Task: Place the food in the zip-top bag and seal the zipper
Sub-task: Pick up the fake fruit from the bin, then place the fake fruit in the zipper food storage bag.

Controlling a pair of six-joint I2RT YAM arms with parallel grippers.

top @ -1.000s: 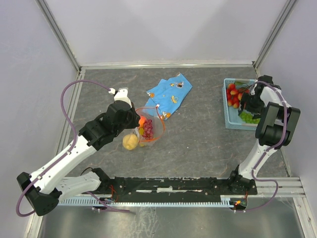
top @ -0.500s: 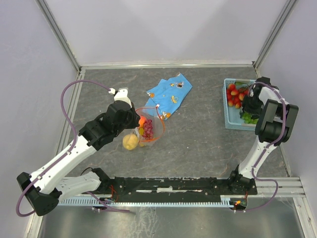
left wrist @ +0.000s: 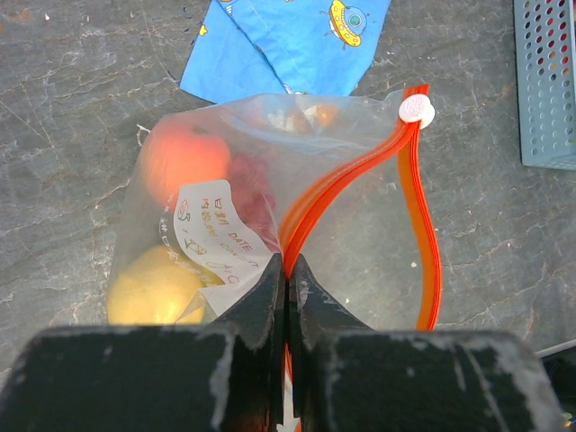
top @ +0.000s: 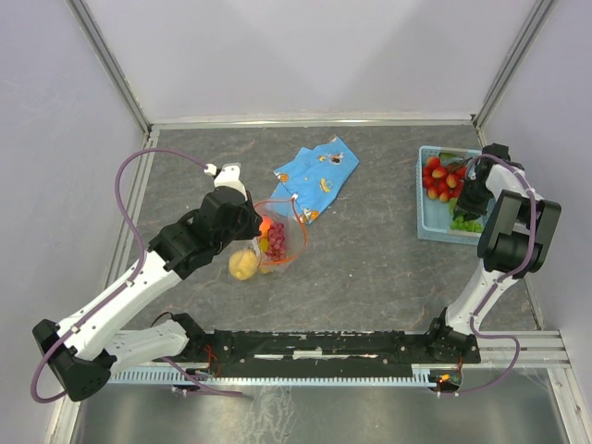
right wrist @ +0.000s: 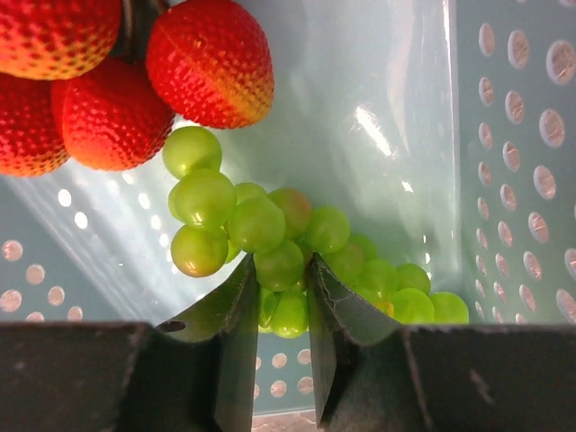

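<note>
Grey stone-look table point(top: 370, 268), blue patterned cloth point(top: 317, 176), clear zip-top bag point(top: 289, 239), light-blue basket point(top: 430, 227)

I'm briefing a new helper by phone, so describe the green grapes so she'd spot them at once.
Find the light-blue basket at the right edge of the table. In its near end, at the right hand, sits the green grape bunch: many small pale-green balls, unlike the big red strawberries beside it.

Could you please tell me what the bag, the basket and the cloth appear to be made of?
The bag: thin clear plastic film, glossy and creased, contents showing through. The basket: moulded pale-blue plastic, shiny, with punched holes. The cloth: probably printed woven fabric, matte, folded.
</note>
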